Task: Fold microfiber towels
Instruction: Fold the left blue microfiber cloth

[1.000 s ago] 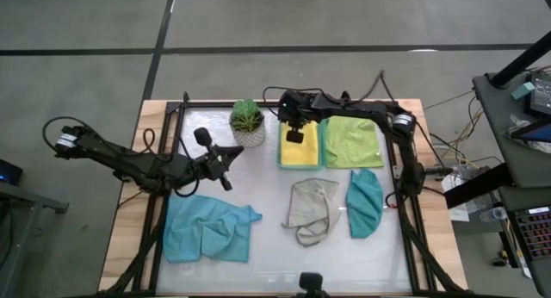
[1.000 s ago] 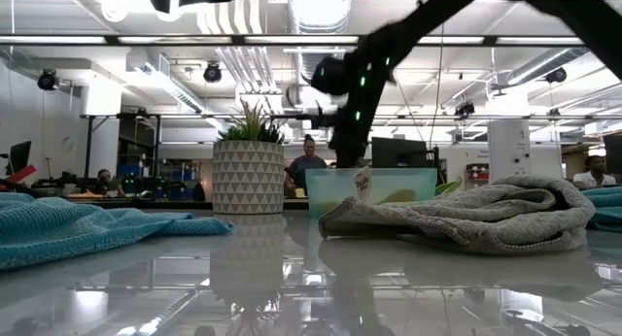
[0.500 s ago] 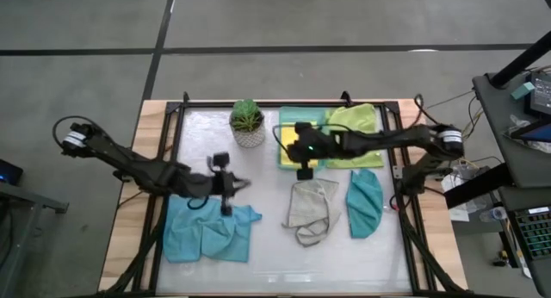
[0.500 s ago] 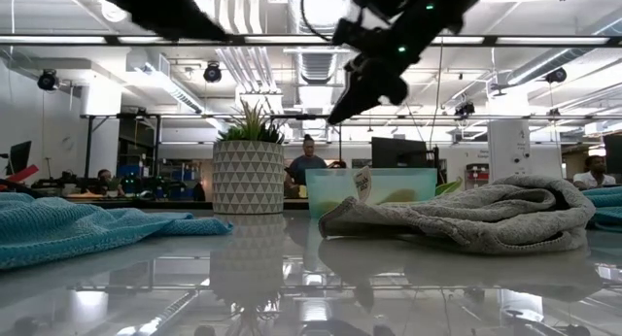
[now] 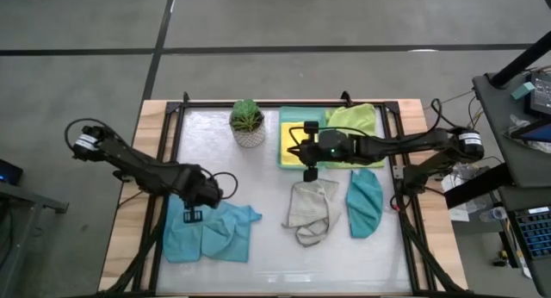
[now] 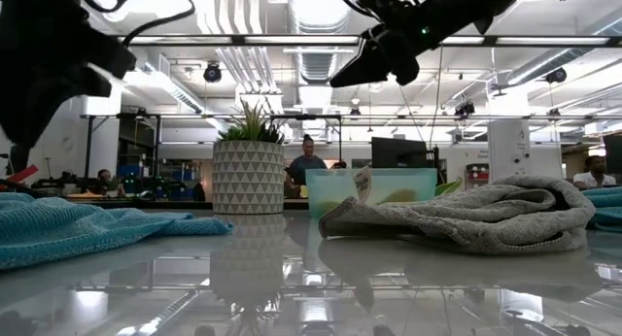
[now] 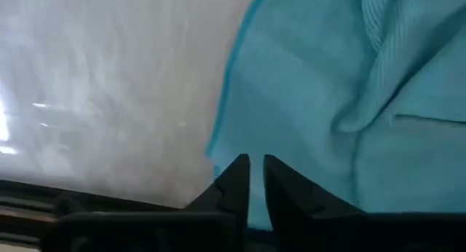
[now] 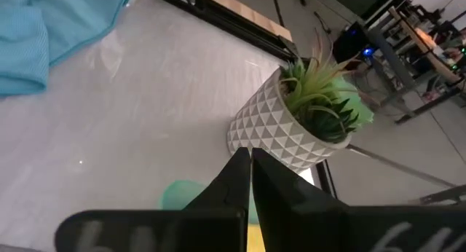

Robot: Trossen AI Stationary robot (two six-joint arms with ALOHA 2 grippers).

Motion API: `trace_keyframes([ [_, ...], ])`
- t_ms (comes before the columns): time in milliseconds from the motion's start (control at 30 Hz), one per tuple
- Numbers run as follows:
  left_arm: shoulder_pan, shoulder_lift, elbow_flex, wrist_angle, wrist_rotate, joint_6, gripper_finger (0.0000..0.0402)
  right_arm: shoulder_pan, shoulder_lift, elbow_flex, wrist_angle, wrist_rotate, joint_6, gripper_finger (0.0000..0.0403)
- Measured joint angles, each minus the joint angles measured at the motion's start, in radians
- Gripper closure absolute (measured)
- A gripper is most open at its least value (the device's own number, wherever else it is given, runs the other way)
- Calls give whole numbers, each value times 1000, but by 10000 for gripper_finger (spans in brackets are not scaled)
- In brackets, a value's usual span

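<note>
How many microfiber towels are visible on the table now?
5: crumpled light blue towel front left; yellow towel in the mint-green tray; lime green towel beside it; pale grey towel centre; teal towel right. None seems hidden.

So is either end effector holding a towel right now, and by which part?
Nothing is held. The left end effector hangs over the light blue towel's edge; the right end effector is shut and empty above the tray.
</note>
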Motion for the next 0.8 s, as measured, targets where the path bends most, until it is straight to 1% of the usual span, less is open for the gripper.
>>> trace_keyframes([
  [267, 4, 10, -89, 5, 9, -68, 278, 0, 3, -3, 0, -1, -8, 394],
  [333, 4, 17, -113, 17, 9, -70, 263, 0, 3, -3, 1, -1, -9, 394],
  [433, 4, 31, -143, 48, 9, -70, 252, 0, 3, -3, 1, -2, -8, 394],
  [533, 5, 49, -173, 99, 9, -70, 252, 0, 3, -3, 1, -2, -8, 394],
  [633, 5, 73, -181, 141, 9, -69, 265, 0, 3, -3, 1, -2, -8, 394],
  [700, 5, 89, -178, 154, 8, -69, 286, 0, 3, -3, 1, -2, -9, 394],
  [800, 5, 107, -172, 167, 8, -63, 338, 0, 3, -3, 1, -2, -14, 394],
])
